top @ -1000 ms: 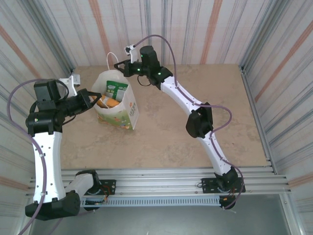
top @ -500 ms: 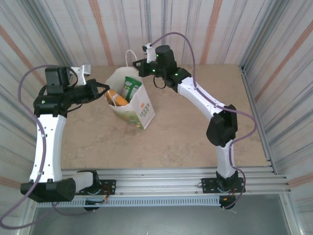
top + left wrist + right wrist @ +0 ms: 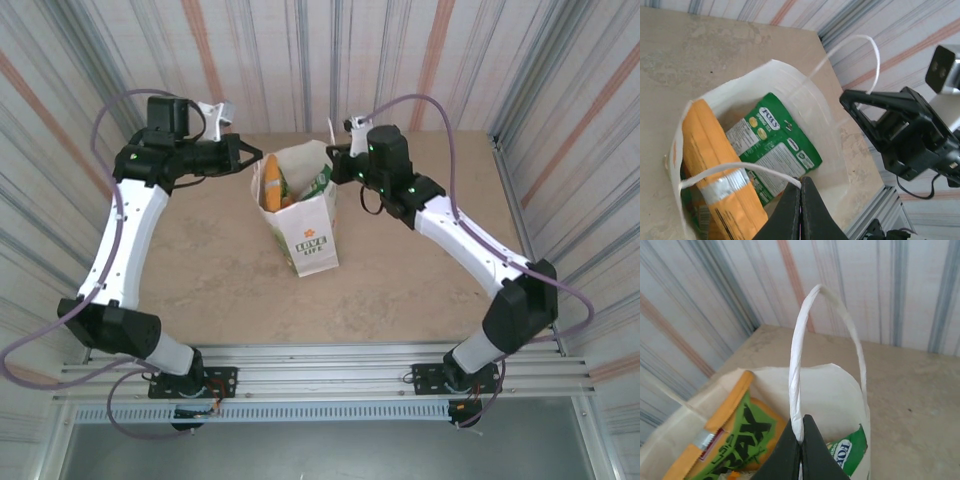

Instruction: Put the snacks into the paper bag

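**Striped-wall booth, both bag handles pinched: how I'd handle this bit**

Beige tabletop (image 3: 430, 260) boxed in by corrugated striped walls (image 3: 420, 60), and the white paper bag with green-orange print (image 3: 305, 225) is up toward the far edge, about mid-width. Can't tell if its base rests on the surface or hangs just off it. Left claw (image 3: 243, 158) is pressed together on one thin white loop handle (image 3: 735, 172); right claw (image 3: 335, 165) pinches the opposite loop handle (image 3: 805, 340). Inside, a tall orange glossy packet (image 3: 715, 155) leans beside a green FOX'S packet (image 3: 775, 145), so my guess is the packing's about done and this is bag handling.

Doing it well, I reckon: move both claws together at equal height with a constant gap between them, or those skinny handles could tear or the mouth fold shut. Come straight down, and let go only once the base sits flat.

Room-wise, there's plenty of bare tabletop toward the right and near edges. The far wall is close behind, so don't drift back.
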